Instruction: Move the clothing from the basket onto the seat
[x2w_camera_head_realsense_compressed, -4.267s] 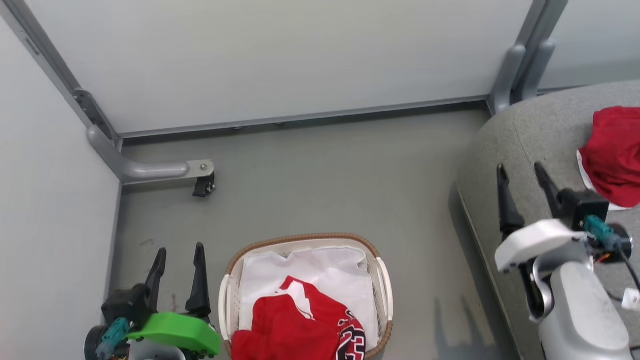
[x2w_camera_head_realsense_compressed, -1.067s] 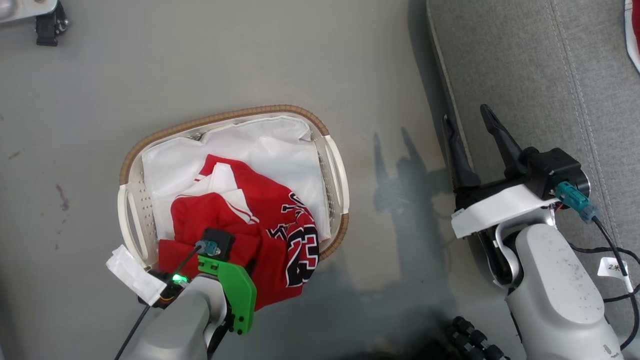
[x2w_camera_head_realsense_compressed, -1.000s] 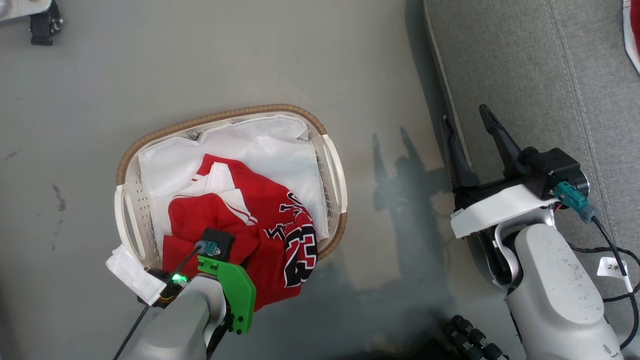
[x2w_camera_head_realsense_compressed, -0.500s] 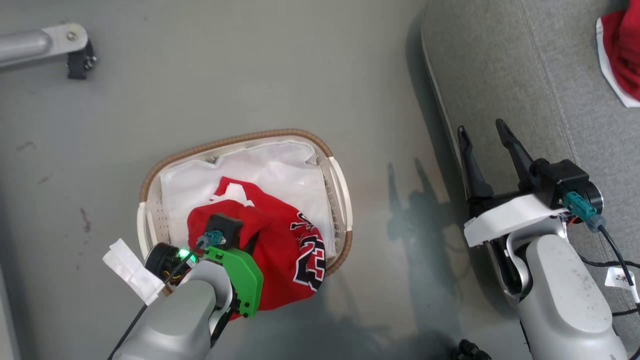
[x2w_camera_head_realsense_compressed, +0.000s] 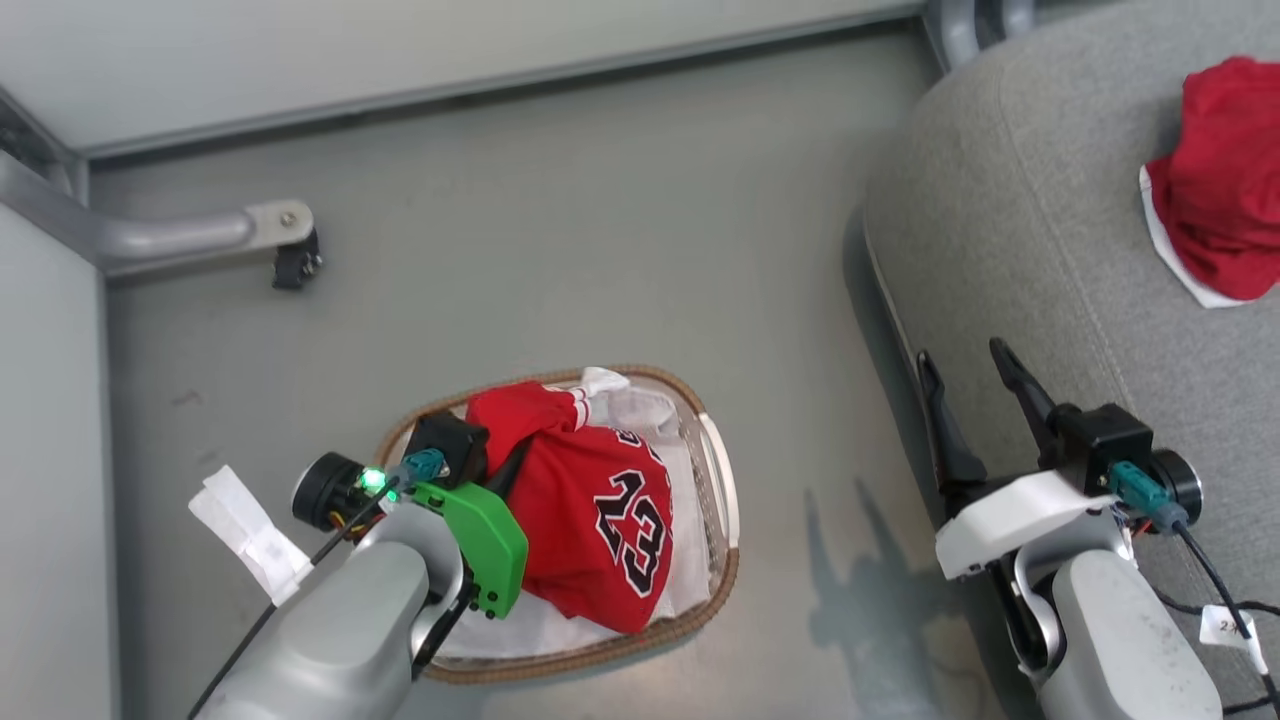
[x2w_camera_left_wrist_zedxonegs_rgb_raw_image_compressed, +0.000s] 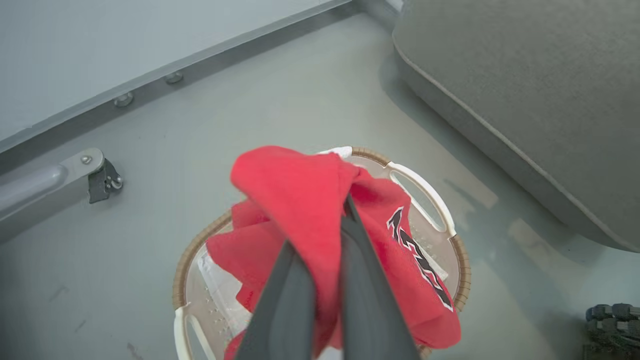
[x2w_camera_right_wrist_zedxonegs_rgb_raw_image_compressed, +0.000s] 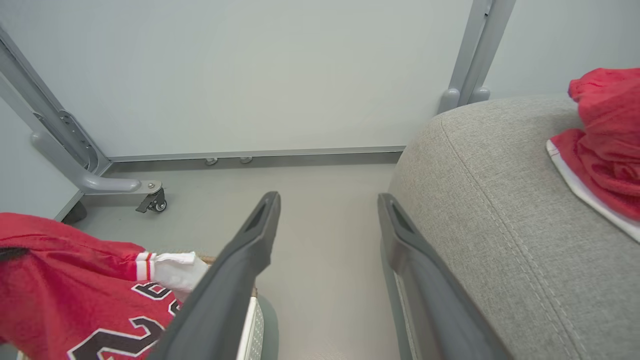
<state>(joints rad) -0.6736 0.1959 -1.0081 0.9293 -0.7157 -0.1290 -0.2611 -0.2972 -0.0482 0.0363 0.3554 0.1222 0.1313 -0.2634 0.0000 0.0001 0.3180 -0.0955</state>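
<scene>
The red jersey (x2w_camera_head_realsense_compressed: 600, 510) is clenched by the left end effector (x2w_camera_left_wrist_zedxonegs_rgb_raw_image_compressed: 325, 235) and held bunched over the basket (x2w_camera_head_realsense_compressed: 715, 600). The right end effector (x2w_camera_head_realsense_compressed: 960, 352) is spread wide, empty, beside the seat (x2w_camera_head_realsense_compressed: 1040, 250), where another red garment (x2w_camera_head_realsense_compressed: 1225, 190) is laid.

Grey floor (x2w_camera_head_realsense_compressed: 560, 230), pale walls (x2w_camera_head_realsense_compressed: 400, 45), castered metal strut (x2w_camera_head_realsense_compressed: 170, 236)

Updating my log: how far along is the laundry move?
Done: one red garment lies on the seat. In hand: the left claw is shut on the jersey, holding it bunched above the basket. Left: carrying it to the seat; the right claw hangs open.
</scene>
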